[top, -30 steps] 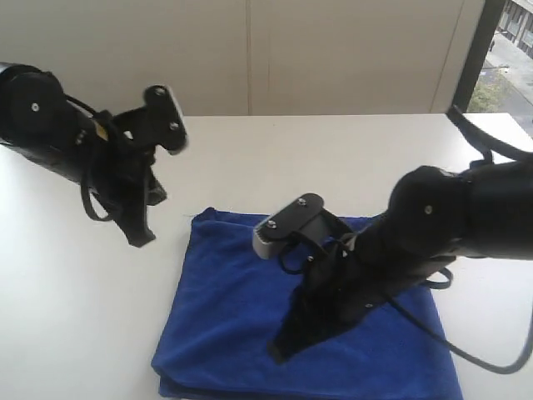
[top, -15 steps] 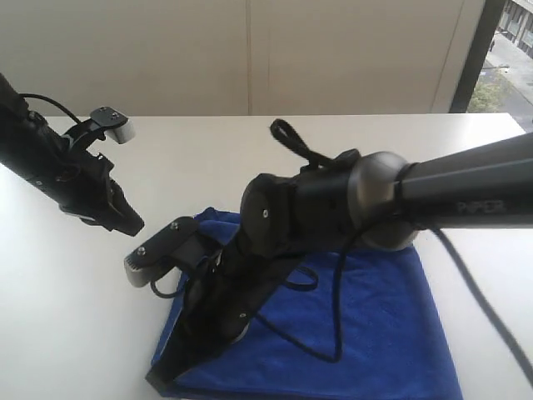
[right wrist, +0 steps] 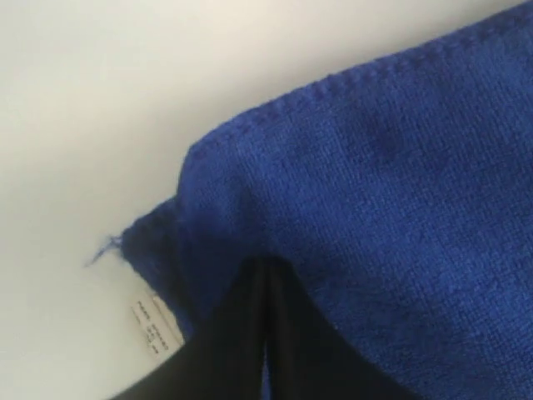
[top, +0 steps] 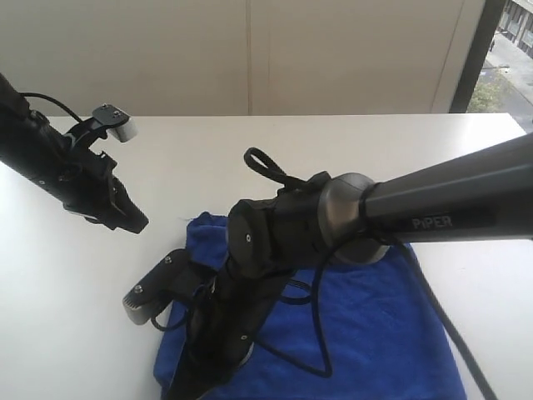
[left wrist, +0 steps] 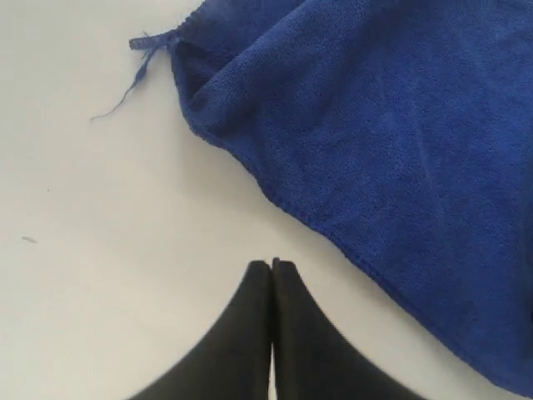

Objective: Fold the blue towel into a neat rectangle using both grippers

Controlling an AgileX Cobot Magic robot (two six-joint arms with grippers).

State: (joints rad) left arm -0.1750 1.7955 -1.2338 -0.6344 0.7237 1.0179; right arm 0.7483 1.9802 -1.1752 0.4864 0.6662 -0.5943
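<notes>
- White table [top: 350,150], pale wall behind.
- Left gripper [left wrist: 271,265]: closed, empty, angled down over the table; blue towel [left wrist: 400,125] just beyond its tips.
- Right gripper [right wrist: 265,267]: arm reaching across, closed, tips over the blue towel, white tag [right wrist: 156,327] beside them.

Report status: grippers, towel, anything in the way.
Left gripper shut, clear of towel. Right gripper shut, at towel's tagged corner. No obstruction seen.

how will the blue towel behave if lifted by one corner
Probably floppy: the blue towel lies in soft layers with rumpled edges, so it would likely drape. Its fuzzy pile looks grippy, not slippery. The frayed thread at its corner might snag.
</notes>
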